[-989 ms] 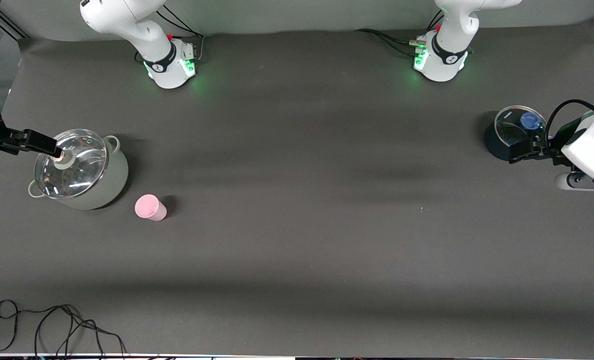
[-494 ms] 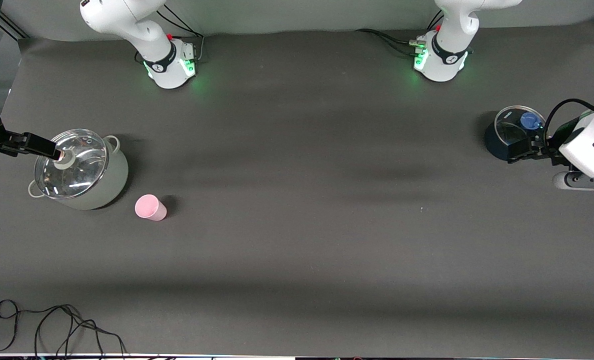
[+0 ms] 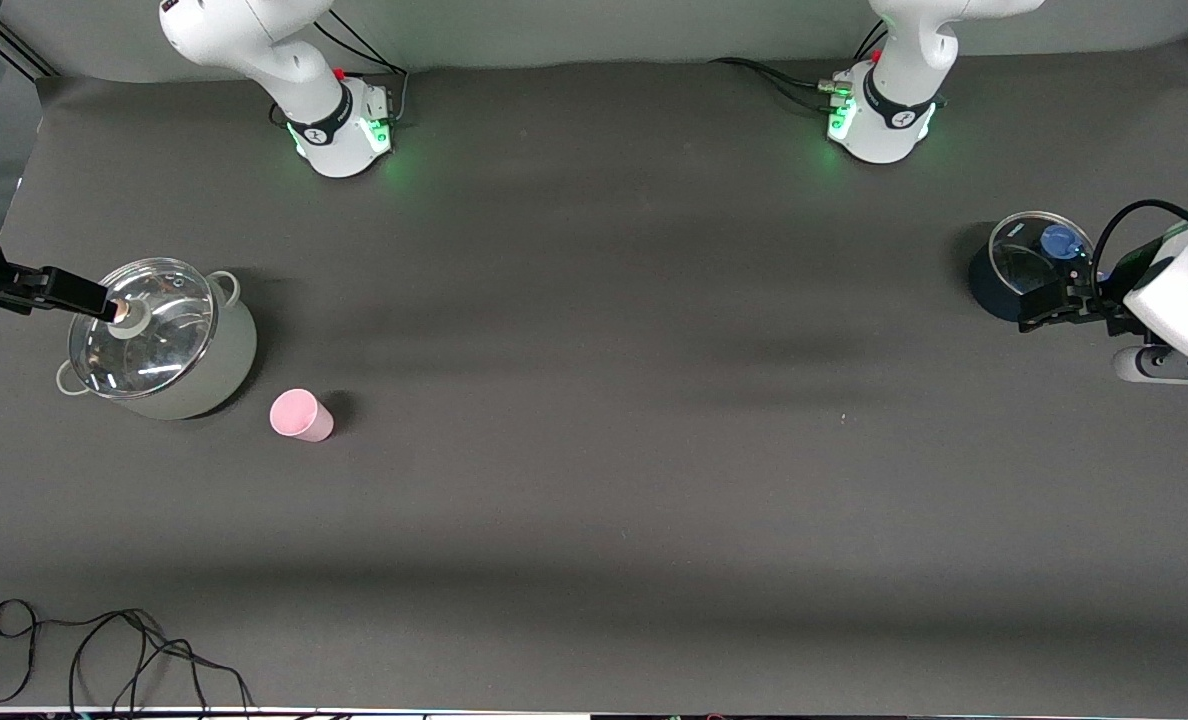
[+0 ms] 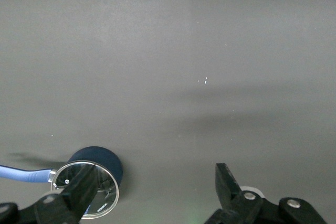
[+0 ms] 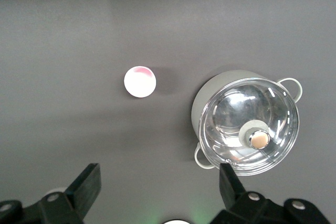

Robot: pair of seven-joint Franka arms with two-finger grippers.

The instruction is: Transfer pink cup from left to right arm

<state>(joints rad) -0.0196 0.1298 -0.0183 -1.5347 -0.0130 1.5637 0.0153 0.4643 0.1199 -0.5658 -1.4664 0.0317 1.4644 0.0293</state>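
The pink cup (image 3: 301, 415) (image 5: 139, 81) stands on the dark table toward the right arm's end, beside the grey pot (image 3: 216, 370) and a little nearer to the front camera. Nothing touches it. My right gripper (image 3: 104, 298) (image 5: 160, 184) hovers open and empty over the pot's glass lid (image 3: 144, 325), near the knob. At the left arm's end, my left gripper (image 3: 1039, 305) (image 4: 155, 187) hangs open and empty over a dark blue pot (image 3: 994, 285) (image 4: 102, 158), well away from the cup.
The grey pot (image 5: 210, 98) has two small side handles and a clear lid with a knob (image 5: 255, 136). The blue pot carries a glass lid (image 4: 86, 192) and a blue handle (image 4: 21, 174). A loose black cable (image 3: 104, 650) lies at the table's front corner.
The right gripper has stayed in place over the pot lid. The left gripper has barely shifted. The cup has not moved.
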